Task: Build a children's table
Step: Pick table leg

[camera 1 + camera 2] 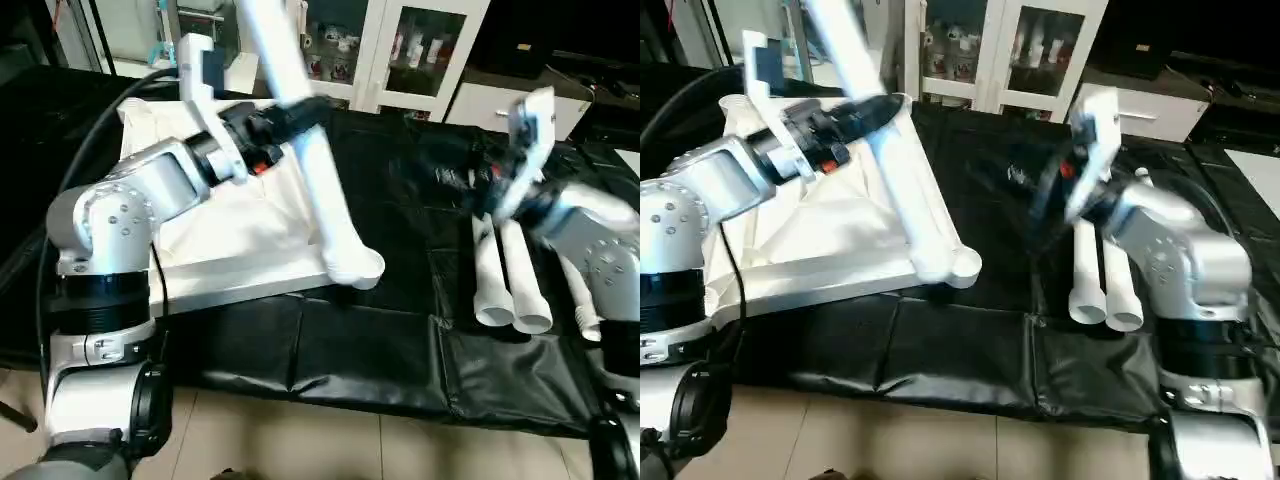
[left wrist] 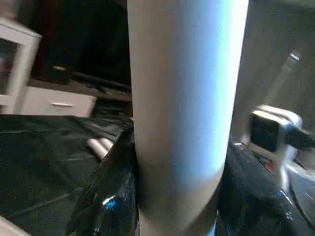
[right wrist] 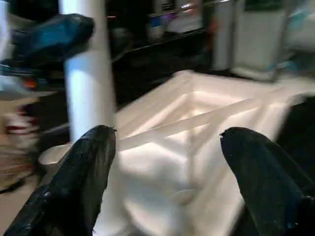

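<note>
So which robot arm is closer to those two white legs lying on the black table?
Right. The right gripper hovers just beside the two spare legs, jaws open. The left gripper is across the table, clamped on another leg over the tabletop.

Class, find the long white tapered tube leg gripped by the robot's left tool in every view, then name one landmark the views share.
Left eye: leg slants from top centre to the tabletop's corner.
Right eye: leg, left of centre.
Left wrist: leg, upright at centre between black fingers.
Right wrist: leg, at left.
Landmark: white ribbed plastic tabletop, also.

Left pincer [image 1: 290, 115] clamped (fingers either side); right pincer [image 3: 165, 172] empty, fingers spread wide.
</note>
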